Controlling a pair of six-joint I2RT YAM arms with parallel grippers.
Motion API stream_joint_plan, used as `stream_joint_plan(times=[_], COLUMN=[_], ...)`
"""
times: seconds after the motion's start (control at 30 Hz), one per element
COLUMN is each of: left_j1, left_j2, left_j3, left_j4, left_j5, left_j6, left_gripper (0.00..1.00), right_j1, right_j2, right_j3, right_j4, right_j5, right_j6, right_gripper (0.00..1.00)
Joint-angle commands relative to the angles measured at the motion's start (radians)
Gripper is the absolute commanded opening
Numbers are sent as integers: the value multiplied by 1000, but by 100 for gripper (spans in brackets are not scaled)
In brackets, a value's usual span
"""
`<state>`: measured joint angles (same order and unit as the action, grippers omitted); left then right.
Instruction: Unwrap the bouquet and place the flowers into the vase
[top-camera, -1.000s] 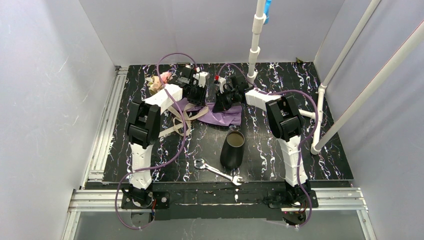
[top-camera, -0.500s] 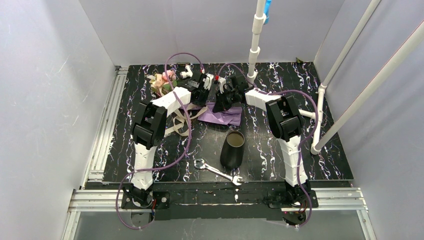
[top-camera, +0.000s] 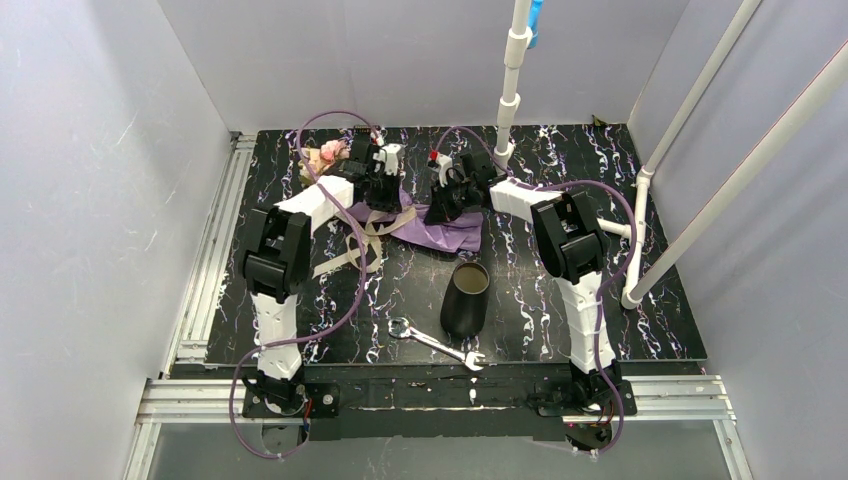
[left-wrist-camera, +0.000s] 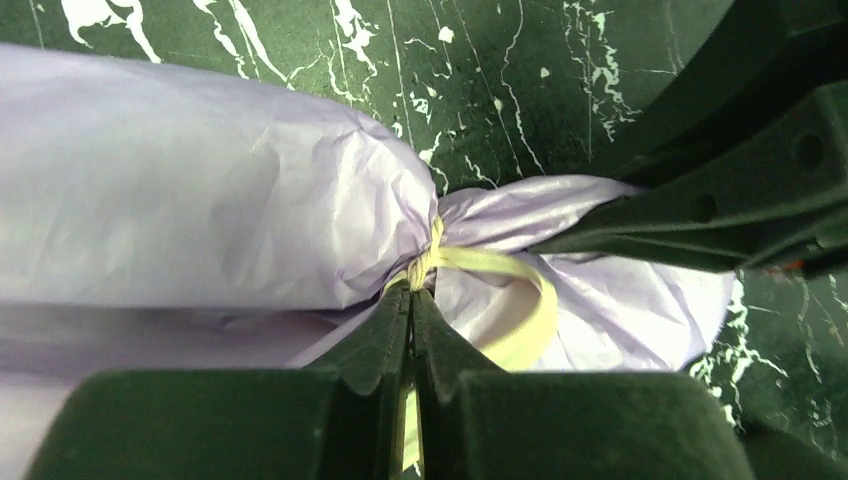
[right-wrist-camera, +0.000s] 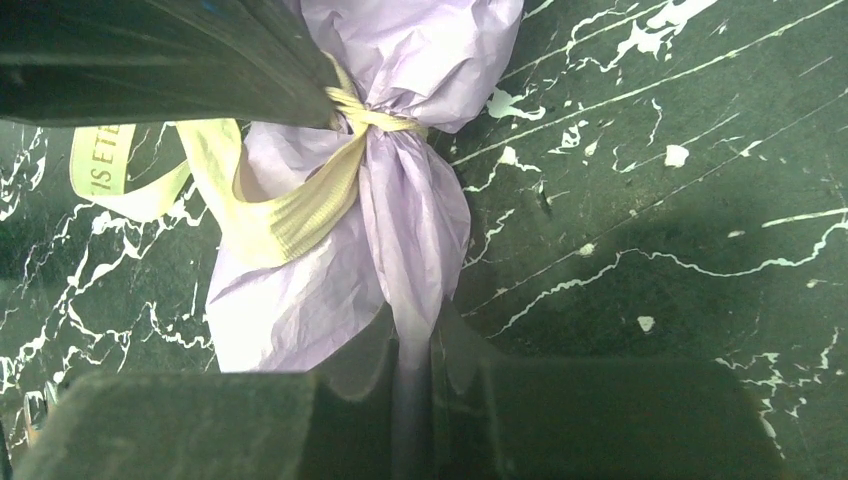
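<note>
The bouquet (top-camera: 455, 232) lies at the back middle of the table, purple paper cinched by a beige ribbon (left-wrist-camera: 520, 300). Its flowers (top-camera: 322, 157) poke out at the back left, partly hidden by the left arm. My left gripper (left-wrist-camera: 412, 290) is shut on the ribbon right at the knot, and in the top view the left gripper (top-camera: 383, 195) sits over the wrap's left side. My right gripper (right-wrist-camera: 412, 335) is shut on the paper's twisted tail below the ribbon (right-wrist-camera: 290, 215); from above the right gripper (top-camera: 440, 212) faces the left one closely. The black vase (top-camera: 466, 298) stands upright nearer the front.
A steel wrench (top-camera: 437, 344) lies in front of the vase. Loose ribbon tails (top-camera: 345, 250) trail over the marbled table (top-camera: 600, 300) left of the wrap. A white pipe (top-camera: 510, 90) rises at the back, and more pipes slant along the right side.
My left gripper has shut on the ribbon at the knot. The left arm swung right and has come back left. The right arm has stayed put.
</note>
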<state>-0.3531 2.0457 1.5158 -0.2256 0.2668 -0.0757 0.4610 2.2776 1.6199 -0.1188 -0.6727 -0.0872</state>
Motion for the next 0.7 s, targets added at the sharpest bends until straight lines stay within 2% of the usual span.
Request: stream_joint_plan(times=[0.0,0.23,0.37,0.47,0.6,0.67], left_j1=[88,129,130,89,21,-5], left_j2=[-169,-255,-265,-223,-156,-124], left_j3=[-17,-68,-71,-24,21,39], left_j4=[84,102,60,-18,-69,-80], left_j5=[98,208,278,242,137,87], left_j6=[3,21,105,115,96,87], left_gripper=[0,0,0,0,26,32], right_j1=[-27,-27,-26,-25,-25,-25], right_j2=[38,37,40,42,45,46], right_j3=[-71,-74,-68,-67,-64,-62], right_j4=[-137,-126,-124,-121,-122,-125], right_j5=[177,184,169,157,149,147], right_j6=[4,7,9,8,6,2], right_gripper=[1,1,1,1,1,1])
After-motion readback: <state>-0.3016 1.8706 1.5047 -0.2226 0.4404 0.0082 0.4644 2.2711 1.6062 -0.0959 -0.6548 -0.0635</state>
